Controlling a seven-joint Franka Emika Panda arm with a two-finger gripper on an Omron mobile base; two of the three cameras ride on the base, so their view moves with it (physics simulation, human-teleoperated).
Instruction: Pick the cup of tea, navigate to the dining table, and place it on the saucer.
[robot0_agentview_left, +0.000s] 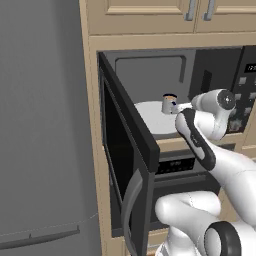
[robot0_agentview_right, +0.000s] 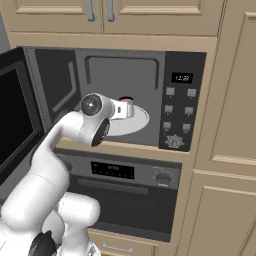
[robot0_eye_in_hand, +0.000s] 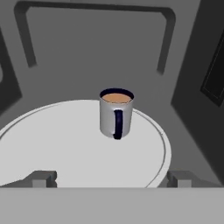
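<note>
Dark fingertips of the gripper (robot0_eye_in_hand: 111, 178) sit spread wide at the bottom corners of the hand view, holding nothing. Beyond them, at frame centre, the cup of tea (robot0_eye_in_hand: 116, 113) stands upright on the white turntable (robot0_eye_in_hand: 52, 148) inside the open microwave (robot0_agentview_right: 120, 70), handle facing the camera.

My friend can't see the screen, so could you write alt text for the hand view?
A grey cup of tea stands upright on a white round plate inside an open microwave, handle facing the camera. The fingers sit low, spread wide, short of the cup.
</note>
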